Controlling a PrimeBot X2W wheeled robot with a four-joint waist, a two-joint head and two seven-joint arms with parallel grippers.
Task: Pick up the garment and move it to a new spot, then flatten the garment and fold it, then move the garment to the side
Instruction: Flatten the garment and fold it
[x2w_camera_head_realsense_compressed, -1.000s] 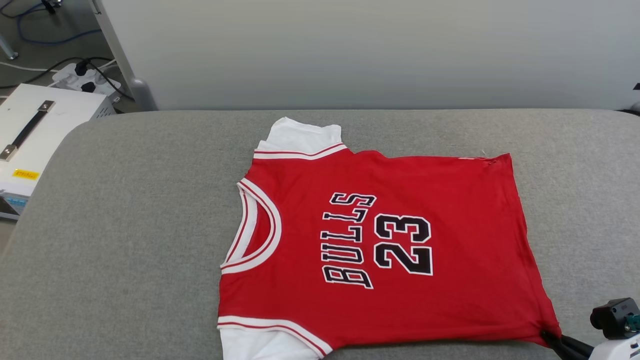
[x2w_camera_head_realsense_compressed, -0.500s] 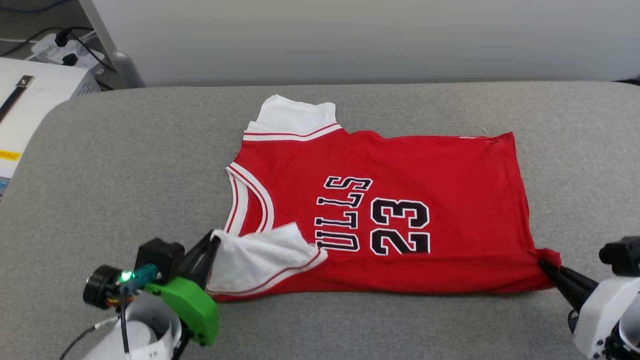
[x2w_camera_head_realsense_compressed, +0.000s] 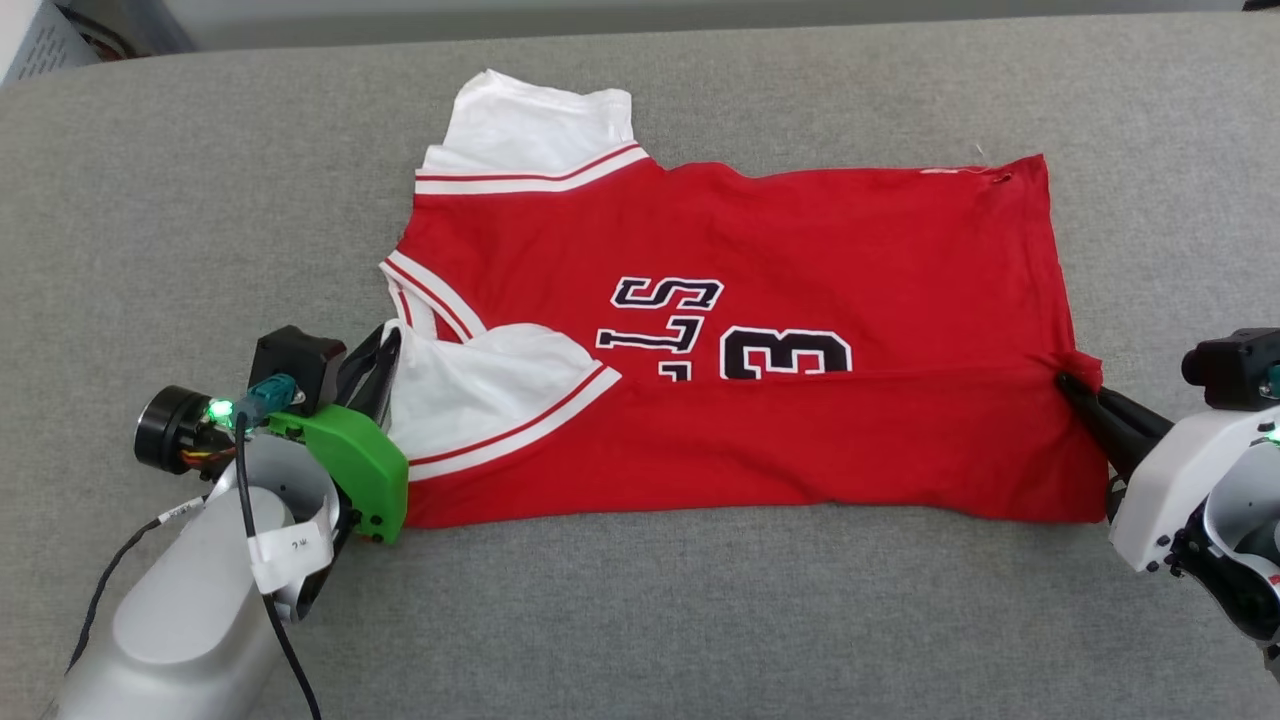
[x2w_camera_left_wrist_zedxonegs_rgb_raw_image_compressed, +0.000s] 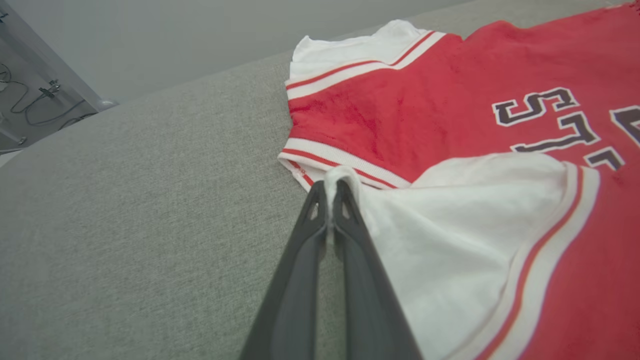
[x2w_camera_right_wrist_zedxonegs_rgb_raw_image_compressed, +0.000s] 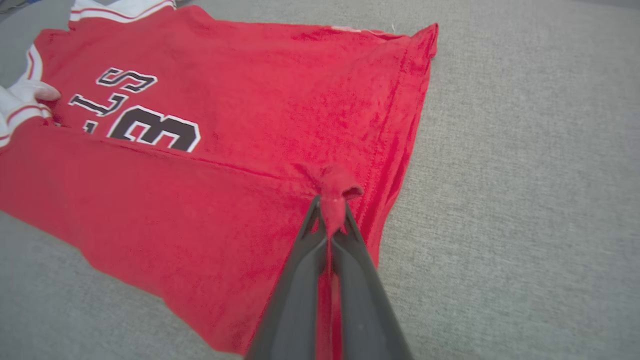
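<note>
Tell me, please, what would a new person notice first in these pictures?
The red garment lies across the grey cushion, its near edge folded over part of the black lettering. The left gripper is shut on the white sleeve at the left, and the right gripper is shut on a red hem corner at the right.

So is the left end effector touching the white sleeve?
Touching. The left wrist view shows the left end effector shut on the garment at its white sleeve, cloth pinched between its fingertips.

Grey padded surface (x2w_camera_head_realsense_compressed: 640, 620), with a partly folded red jersey (x2w_camera_head_realsense_compressed: 800, 230) across its middle.
</note>
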